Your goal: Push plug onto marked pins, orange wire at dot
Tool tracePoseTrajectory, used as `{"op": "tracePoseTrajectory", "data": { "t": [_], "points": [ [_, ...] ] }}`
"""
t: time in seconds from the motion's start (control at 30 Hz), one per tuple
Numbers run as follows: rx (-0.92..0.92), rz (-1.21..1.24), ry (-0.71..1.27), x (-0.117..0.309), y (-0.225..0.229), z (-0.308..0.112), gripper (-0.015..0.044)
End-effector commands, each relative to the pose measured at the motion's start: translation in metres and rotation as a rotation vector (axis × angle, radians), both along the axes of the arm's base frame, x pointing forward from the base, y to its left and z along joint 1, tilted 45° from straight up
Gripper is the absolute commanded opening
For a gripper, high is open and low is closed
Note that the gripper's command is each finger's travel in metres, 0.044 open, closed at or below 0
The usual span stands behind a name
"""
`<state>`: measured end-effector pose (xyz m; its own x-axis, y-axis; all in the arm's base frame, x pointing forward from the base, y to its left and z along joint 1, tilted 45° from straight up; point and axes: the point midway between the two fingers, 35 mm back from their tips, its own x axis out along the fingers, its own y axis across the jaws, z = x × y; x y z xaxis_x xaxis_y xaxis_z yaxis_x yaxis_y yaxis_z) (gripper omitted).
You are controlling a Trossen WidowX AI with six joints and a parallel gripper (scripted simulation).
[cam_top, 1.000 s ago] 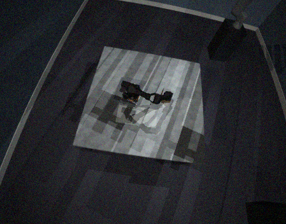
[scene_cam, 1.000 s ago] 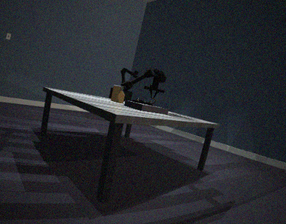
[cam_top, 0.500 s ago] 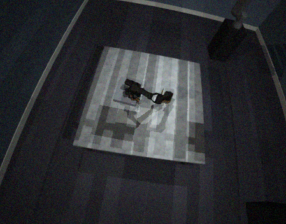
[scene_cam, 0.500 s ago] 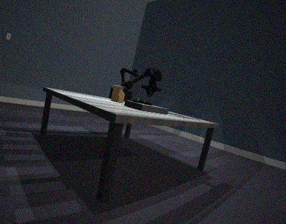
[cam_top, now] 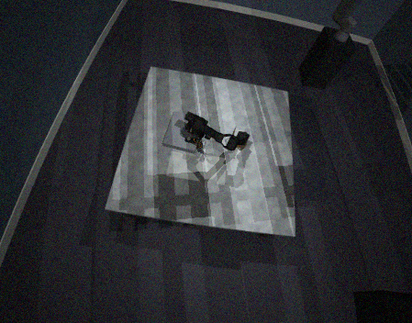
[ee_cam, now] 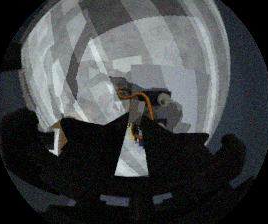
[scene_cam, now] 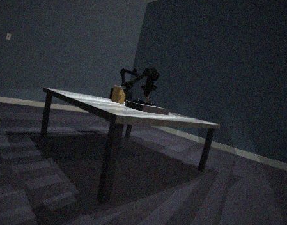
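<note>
My gripper (ee_cam: 135,116) (scene_cam: 147,96) is shut on the plug, which is mostly hidden between the dark fingertips. The orange wire (ee_cam: 144,95) loops over the fingertips in the wrist view. The dark holder with the servo (ee_cam: 164,99) lies just beyond and to the right of the fingertips there. Small yellowish pins (ee_cam: 130,132) show in the gap between the fingers, close to them. In the exterior view the fingers point down, low over the raised slab. The coloured band, its dot and the plug's holes cannot be made out.
The slab (scene_cam: 156,109) (cam_top: 170,136) stands on the striped-lit table (cam_top: 270,207) (scene_cam: 197,121). A tan block (scene_cam: 117,94) (ee_cam: 62,140) stands near the arm's base. Strong light and shadow bands cross the table, and the picture is dark and grainy.
</note>
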<state>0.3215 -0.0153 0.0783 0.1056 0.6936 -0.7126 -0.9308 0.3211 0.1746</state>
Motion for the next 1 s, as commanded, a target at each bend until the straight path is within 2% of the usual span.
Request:
{"op": "tracePoseTrajectory", "data": {
  "t": [0.0, 0.97],
  "points": [
    [0.006, -0.107, 0.091, -0.009, -0.003, -0.001, 0.0],
    [0.121, -0.819, 0.788, -0.073, -0.006, -0.023, 0.0]
  ]
}}
